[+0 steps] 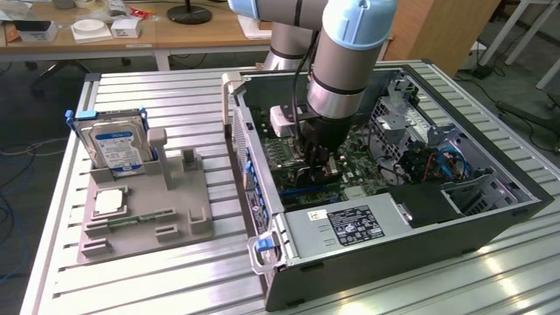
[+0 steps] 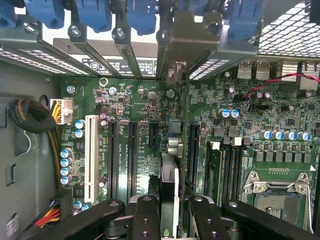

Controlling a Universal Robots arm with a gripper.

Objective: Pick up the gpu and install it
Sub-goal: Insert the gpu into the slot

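Observation:
In the wrist view the gpu (image 2: 169, 172) shows edge-on as a thin dark card with a pale strip. It stands upright over the green motherboard (image 2: 135, 100), between the long black expansion slots. Its silver bracket (image 2: 181, 45) reaches the row of slot openings at the case's rear wall. My gripper (image 2: 171, 212) is shut on the gpu, with one black finger (image 2: 145, 215) on each side of it. In the exterior view my gripper (image 1: 319, 169) reaches straight down into the open computer case (image 1: 490, 216). There the arm hides most of the card.
A grey holder tray (image 1: 175, 197) sits at the exterior view's left of the case. It carries a silver hard drive (image 1: 114, 147), a processor chip (image 1: 111, 201) and a small memory stick (image 1: 131, 218). Inside the case are the power supply (image 1: 350, 226), cables and blue clips (image 2: 140, 15).

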